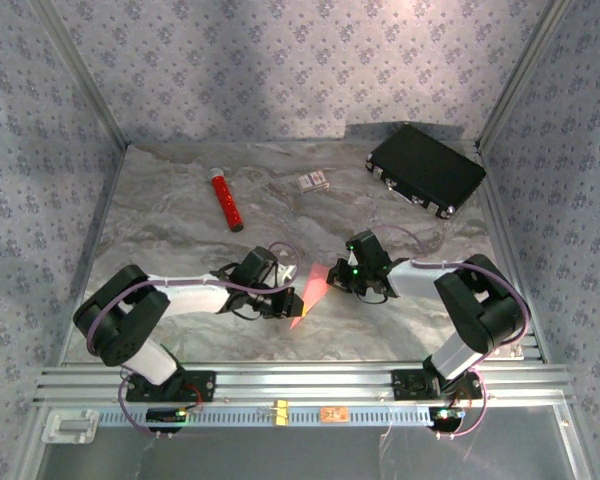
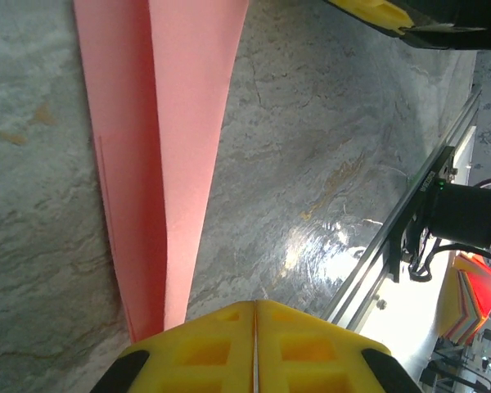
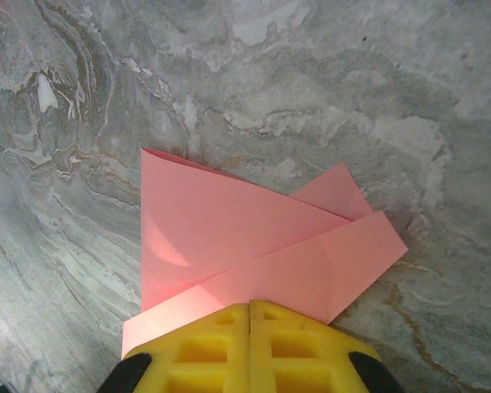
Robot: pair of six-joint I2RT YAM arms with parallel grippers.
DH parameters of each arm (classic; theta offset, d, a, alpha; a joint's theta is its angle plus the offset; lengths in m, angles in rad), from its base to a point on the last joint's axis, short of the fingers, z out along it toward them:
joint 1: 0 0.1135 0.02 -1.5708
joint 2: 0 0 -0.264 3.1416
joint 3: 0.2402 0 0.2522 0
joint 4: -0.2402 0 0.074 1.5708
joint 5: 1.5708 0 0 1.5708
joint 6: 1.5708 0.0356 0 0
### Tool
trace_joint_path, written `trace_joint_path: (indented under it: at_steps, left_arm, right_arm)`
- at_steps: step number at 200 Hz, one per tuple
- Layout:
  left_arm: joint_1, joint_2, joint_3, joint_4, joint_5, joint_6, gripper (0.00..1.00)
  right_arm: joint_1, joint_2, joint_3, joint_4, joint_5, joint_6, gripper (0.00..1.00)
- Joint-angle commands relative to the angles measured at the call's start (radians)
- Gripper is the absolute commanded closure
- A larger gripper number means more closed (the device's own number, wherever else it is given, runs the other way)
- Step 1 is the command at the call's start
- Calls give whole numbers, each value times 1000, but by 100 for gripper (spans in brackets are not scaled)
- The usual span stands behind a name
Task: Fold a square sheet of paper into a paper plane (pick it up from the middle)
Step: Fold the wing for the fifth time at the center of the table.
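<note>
Left gripper [image 2: 254,327] closed, yellow pads flush, only a hairline seam between them; right gripper [image 3: 250,319] closed the same way. No telling from either wrist camera whether any paper is caught in a seam.

From the top external camera: both arms low over the middle of the marble table [image 1: 180,240], left gripper [image 1: 293,300] and right gripper [image 1: 332,284] facing each other across the paper plane [image 1: 311,290], a small pink patch between them. Also from up there, well apart at the far side: red cylinder [image 1: 225,203], small printed card [image 1: 313,181], black case [image 1: 427,169] in the far right corner.

From the left wrist camera instead: paper plane [image 2: 168,164] as a long narrow wedge with a lengthwise fold, flat on the marble, narrow end running under the left-hand pad, off to the side of the seam. Right gripper's yellow pad [image 2: 368,12] at the top edge. Metal rail [image 2: 409,221] along the near table edge, stack of coloured sheets [image 2: 475,291] beyond it.

From the right wrist camera: paper plane [image 3: 229,237] as overlapping folded flaps, one corner poking out behind, lower edge passing under both pads.

Bare marble all round the paper; patterned walls [image 1: 280,60] and rail well away from both grippers.
</note>
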Motion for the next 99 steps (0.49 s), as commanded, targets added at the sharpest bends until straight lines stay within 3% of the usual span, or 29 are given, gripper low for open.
trace_joint_path:
  at_steps: [1, 99]
  left_arm:
    - [-7, 21, 22, 15, 19, 6, 93]
    - [-11, 127, -87, 29, -43, -1, 100]
  right_arm:
    - [3, 37, -8, -108, 64, -23, 98]
    - [-6, 11, 16, -75, 21, -48, 95]
